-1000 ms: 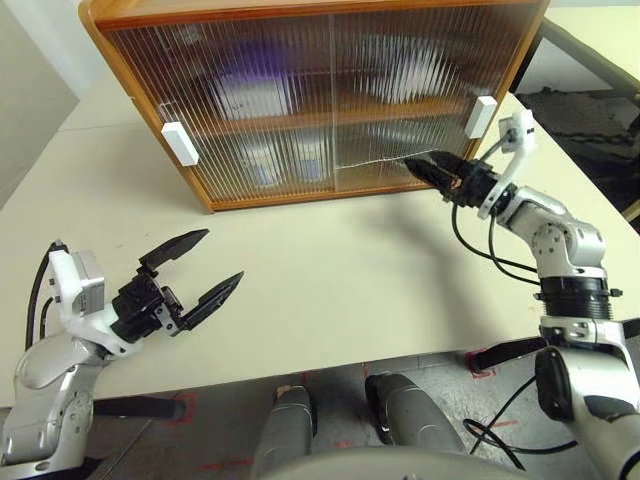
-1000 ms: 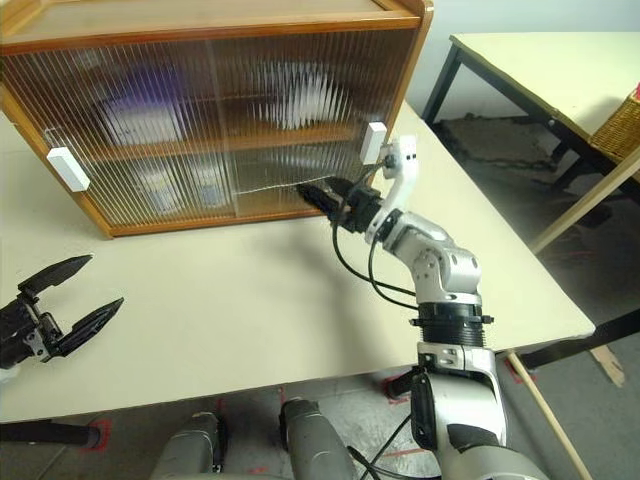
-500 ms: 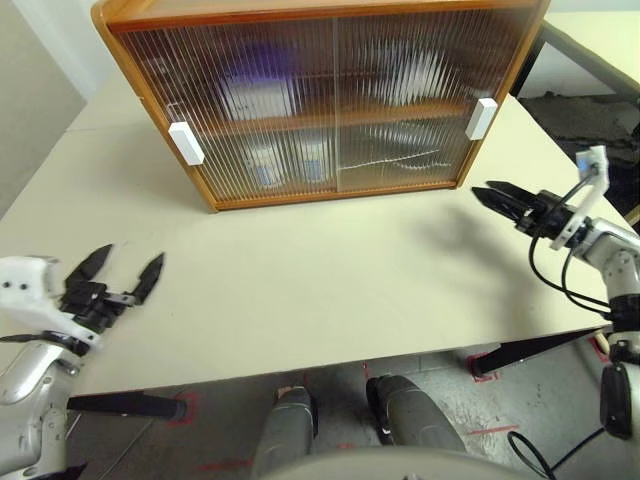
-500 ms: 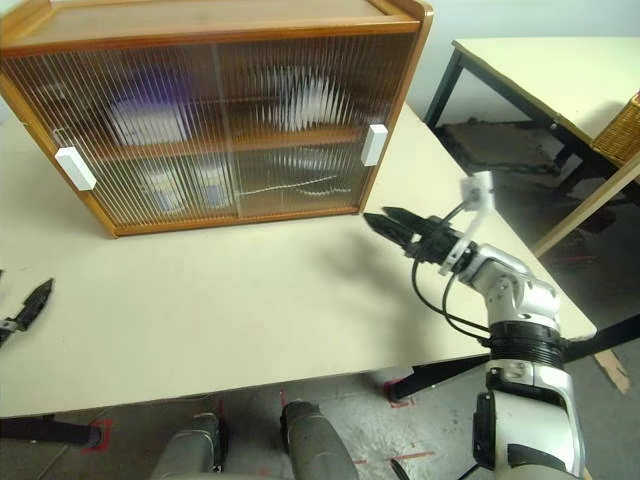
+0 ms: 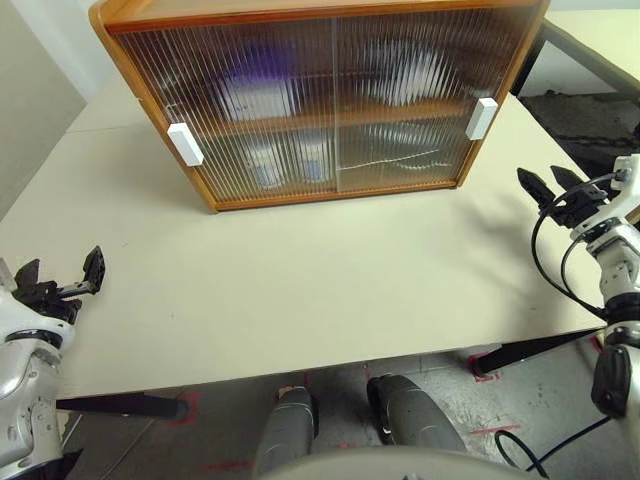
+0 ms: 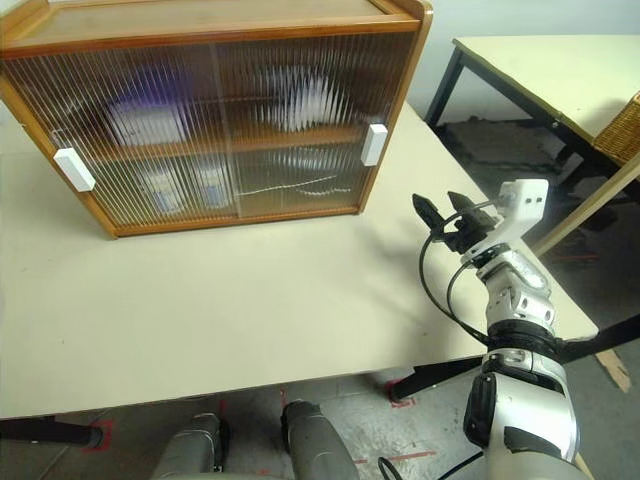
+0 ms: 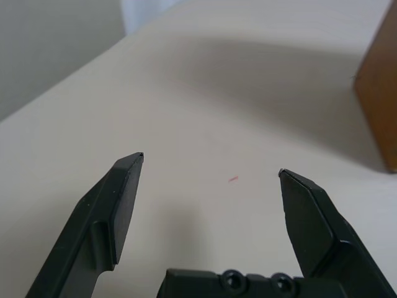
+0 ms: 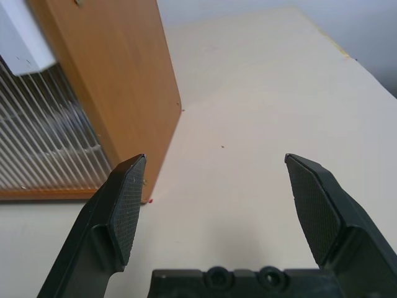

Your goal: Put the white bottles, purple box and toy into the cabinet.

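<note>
**Behind closed doors: stowing appears complete, both arms clear**

Across the far half of the counter (image 5: 300, 290) stands the cabinet (image 5: 320, 15), both ribbed sliding doors drawn shut, their white handles at the outer edges. Through the translucent panels the contents read as blurs. On the upper shelf, a lavender-topped mass to the left is judged to be the purple box (image 5: 255, 92); a pale shape to its right is probably the toy (image 5: 408, 80), though its form cannot be confirmed. On the lower level, two small pale shapes with blue patches sit side by side, consistent with the white bottles (image 5: 285, 160).

No task item lies on the counter outside the cabinet.

The right gripper (image 6: 443, 210) hangs off the cabinet's right corner, apart from it, fingers spread wide and holding nothing. The left gripper (image 5: 58, 275) sits at the counter's near left edge, well apart from the cabinet, fingers likewise spread wide and empty.

Assessment: all items appear stowed and the doors shut; nothing further seems outstanding.
</note>
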You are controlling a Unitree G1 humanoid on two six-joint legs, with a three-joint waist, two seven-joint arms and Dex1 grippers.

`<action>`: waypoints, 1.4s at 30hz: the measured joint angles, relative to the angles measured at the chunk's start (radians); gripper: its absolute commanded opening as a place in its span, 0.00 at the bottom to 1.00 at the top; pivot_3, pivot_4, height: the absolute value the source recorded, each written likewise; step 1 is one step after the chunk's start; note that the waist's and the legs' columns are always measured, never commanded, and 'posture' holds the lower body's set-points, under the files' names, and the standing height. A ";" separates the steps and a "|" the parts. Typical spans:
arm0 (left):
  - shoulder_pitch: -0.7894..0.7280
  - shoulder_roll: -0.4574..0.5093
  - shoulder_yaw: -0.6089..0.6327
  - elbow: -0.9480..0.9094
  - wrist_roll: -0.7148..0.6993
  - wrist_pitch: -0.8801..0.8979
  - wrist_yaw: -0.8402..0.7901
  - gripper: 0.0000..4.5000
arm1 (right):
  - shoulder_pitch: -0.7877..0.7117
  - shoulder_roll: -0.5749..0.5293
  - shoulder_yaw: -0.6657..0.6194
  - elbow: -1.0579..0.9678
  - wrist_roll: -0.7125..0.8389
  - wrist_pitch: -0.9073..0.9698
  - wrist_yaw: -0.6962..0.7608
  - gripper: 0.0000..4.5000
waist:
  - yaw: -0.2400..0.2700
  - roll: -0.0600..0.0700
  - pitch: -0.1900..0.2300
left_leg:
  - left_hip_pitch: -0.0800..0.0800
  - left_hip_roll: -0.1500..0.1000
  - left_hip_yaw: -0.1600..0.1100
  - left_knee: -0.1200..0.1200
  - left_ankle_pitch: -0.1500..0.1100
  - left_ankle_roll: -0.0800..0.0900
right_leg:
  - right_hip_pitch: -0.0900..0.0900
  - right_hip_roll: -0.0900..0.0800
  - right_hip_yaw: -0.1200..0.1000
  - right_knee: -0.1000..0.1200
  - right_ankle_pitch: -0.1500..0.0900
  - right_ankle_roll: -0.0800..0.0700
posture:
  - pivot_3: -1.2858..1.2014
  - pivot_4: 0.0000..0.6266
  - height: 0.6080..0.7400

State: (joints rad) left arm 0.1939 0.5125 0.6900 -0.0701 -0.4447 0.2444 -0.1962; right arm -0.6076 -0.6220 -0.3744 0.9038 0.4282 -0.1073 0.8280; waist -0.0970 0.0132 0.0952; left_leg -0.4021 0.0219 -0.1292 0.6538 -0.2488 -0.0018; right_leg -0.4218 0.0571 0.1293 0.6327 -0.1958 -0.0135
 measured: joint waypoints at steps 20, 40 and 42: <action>-0.023 -0.019 0.009 -0.029 -0.004 0.025 0.012 1.00 | -0.032 0.012 0.000 0.098 -0.037 -0.115 0.000 1.00 | 0.001 -0.004 0.003 | 0.001 0.000 0.000 -0.003 -0.001 -0.001 | 0.000 0.000 0.001 0.000 -0.001 -0.002 | 0.47 0.20 1.00; -0.023 -0.019 0.009 -0.030 0.002 0.017 0.011 1.00 | -0.079 0.011 0.000 0.161 -0.055 -0.148 0.015 1.00 | 0.007 -0.008 0.007 | 0.003 0.000 0.000 -0.007 -0.001 -0.001 | 0.000 0.000 0.001 -0.001 -0.002 -0.003 | 0.48 0.20 1.00; -0.020 -0.019 0.011 -0.030 0.002 0.011 0.011 1.00 | -0.082 0.010 0.000 0.169 -0.056 -0.150 0.018 1.00 | 0.008 -0.008 0.007 | 0.003 0.000 0.001 -0.007 -0.001 -0.001 | 0.000 0.000 0.001 -0.001 -0.002 -0.003 | 0.48 0.19 1.00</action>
State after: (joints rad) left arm 0.1735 0.4933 0.7009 -0.1003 -0.4427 0.2550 -0.1857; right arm -0.6896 -0.6120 -0.3744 1.0726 0.3723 -0.2570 0.8458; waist -0.0895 0.0047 0.1021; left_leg -0.3986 0.0221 -0.1287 0.6465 -0.2494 -0.0029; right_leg -0.4219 0.0571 0.1304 0.6321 -0.1976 -0.0168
